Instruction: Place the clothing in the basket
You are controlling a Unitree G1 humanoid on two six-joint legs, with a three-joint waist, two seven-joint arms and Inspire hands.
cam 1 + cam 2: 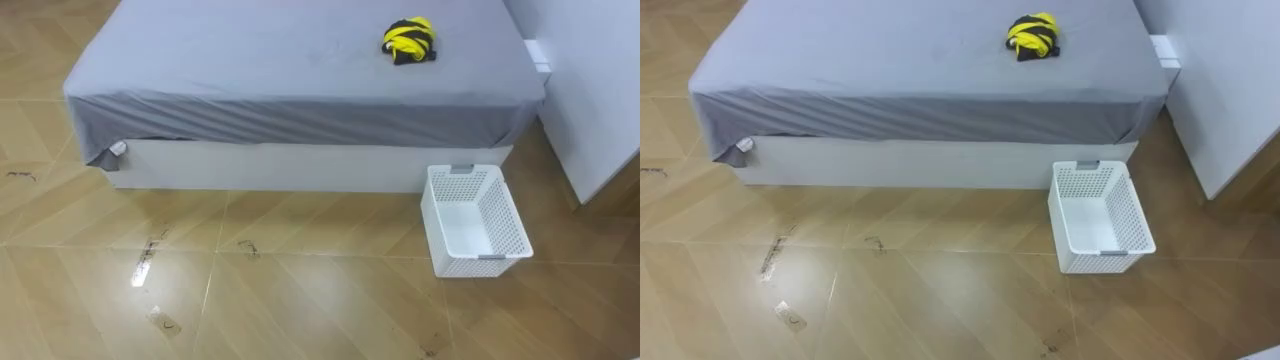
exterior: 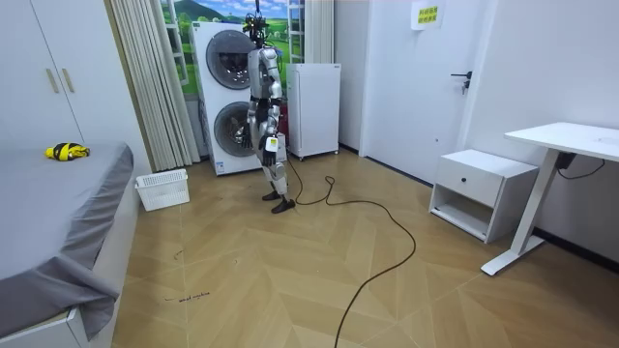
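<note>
Eye views, near to far: herringbone wood floor with a few dark scuffs. Then one white perforated laundry basket, upright and open-topped, on the floor just beside the bed's front right corner. One bed with a grey sheet hanging over its white base. One piece of clothing, a yellow-and-black garment, lies bunched on the sheet toward the far right, well apart from the basket. A white panel stands at the right edge.

The room view adds the robot, standing upright on the floor in front of two stacked front-loading washing machines, well back from the bed and basket. Its arms hang down: left hand and right hand are by its hips, too small to tell how the fingers are set. This view also has what the eye views lack:
- one small white cabinet beside the machines
- two curtains
- one white door
- one bedside drawer unit
- one white desk

The garment sits at the bed's far end here, and the basket is just right of the bed.
</note>
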